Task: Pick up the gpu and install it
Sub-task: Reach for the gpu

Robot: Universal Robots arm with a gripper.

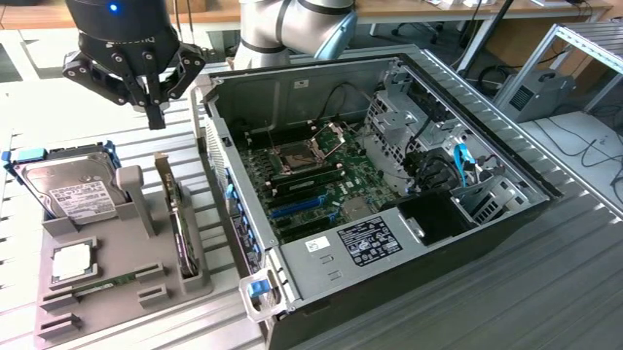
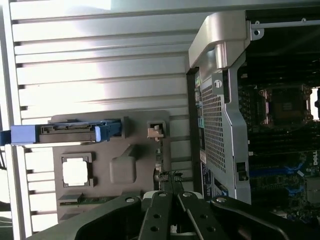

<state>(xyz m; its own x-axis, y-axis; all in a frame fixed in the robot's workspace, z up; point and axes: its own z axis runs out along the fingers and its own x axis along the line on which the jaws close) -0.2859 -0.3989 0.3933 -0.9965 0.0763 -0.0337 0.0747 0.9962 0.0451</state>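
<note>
We see black tool (image 1: 156,118) pinched shut, empty, above thin black gpu (image 1: 181,233) standing in grey holder (image 1: 107,270); pickup, install not yet done.

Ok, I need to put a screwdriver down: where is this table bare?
The ribbed metal table is bare at the exterior view's right of the open black computer case, toward the near corner. Another bare stretch lies beyond the grey parts tray, past its silver hard drive. Crowded: the tray itself, and the narrow gap between tray and case.
</note>
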